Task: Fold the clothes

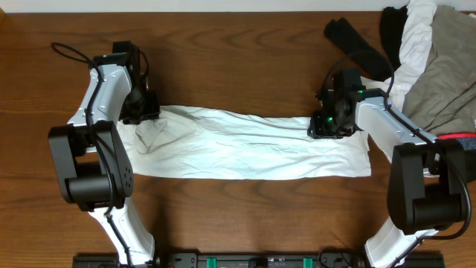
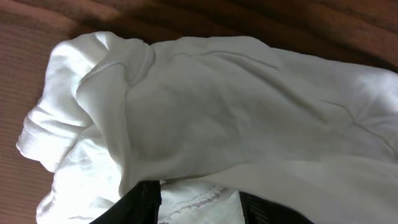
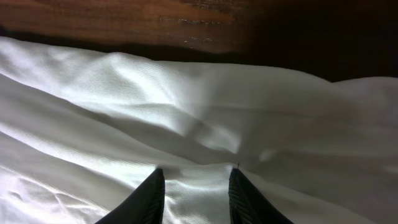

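Two grippers, the left gripper (image 1: 145, 109) at 9 o'clock and the right gripper (image 1: 327, 125) at 3 o'clock, each stood part open near the far edge of the white shirt (image 1: 245, 145) stretched flat across the table (image 1: 238, 45) centre, probably to fold that edge over evenly.

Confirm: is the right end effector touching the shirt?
Touching. Right wrist view: the right end effector has both fingers sunk in the shirt, fabric bunched between them.
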